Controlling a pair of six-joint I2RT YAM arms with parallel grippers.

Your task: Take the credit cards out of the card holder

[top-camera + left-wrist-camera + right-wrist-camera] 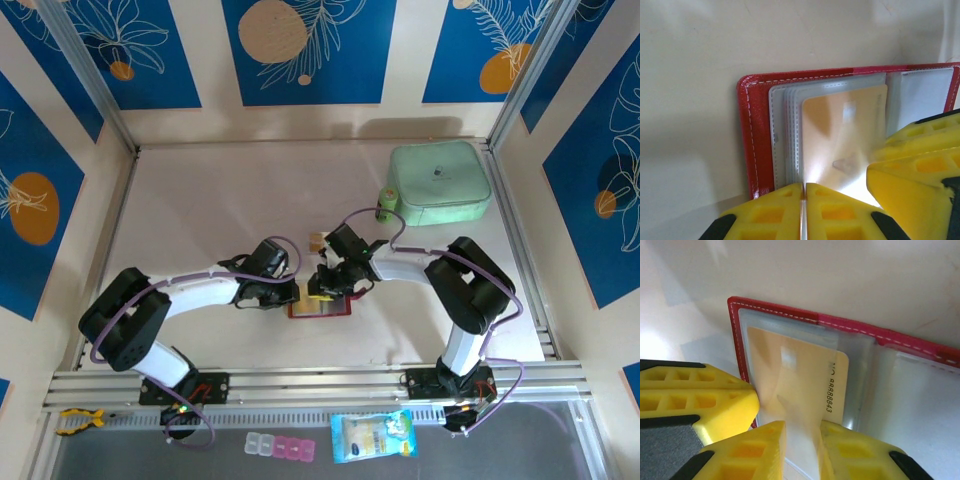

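Right wrist view: my right end effector (802, 452) is part open over the orange-yellow credit card (790, 385) in the open red card holder (855, 330); left end effector (803, 212), closed, pins the holder's near edge. I should slide out flat.

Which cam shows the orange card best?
Right wrist: the orange card sits in the red wallet's clear sleeve, printed digits readable. Left wrist shows the card washed out by glare. Top external shows the wallet as a small patch between the grippers.
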